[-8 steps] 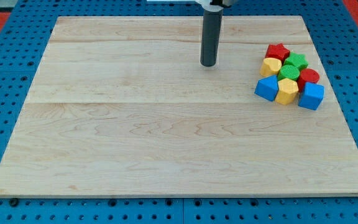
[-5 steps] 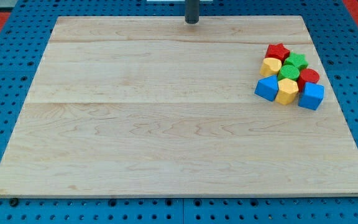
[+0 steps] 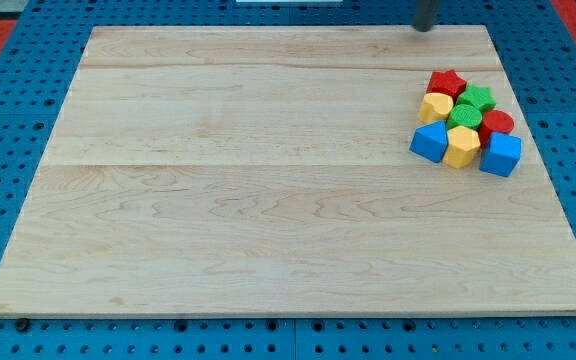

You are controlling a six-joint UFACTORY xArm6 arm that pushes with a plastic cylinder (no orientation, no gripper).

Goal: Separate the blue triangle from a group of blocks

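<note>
On the wooden counter (image 3: 268, 200), my tip (image 3: 424, 27) sits at the far edge, well apart from the cluster at right. The blue triangle (image 3: 429, 142) forms the cluster's near-left corner, touching a yellow block (image 3: 461, 146). No jaws exist here.

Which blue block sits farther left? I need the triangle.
The blue triangle, at the cluster's lower left; the blue cube sits at its lower right.

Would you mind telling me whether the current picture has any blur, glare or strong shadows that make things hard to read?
Camera view: lighting is even, with no glare on the wooden board; the block cluster is sharp, including the blue triangle and blue cube, with only thin shadows beneath; my tip, at the view's top above the cluster, looks motion-blurred and mostly cropped.
</note>
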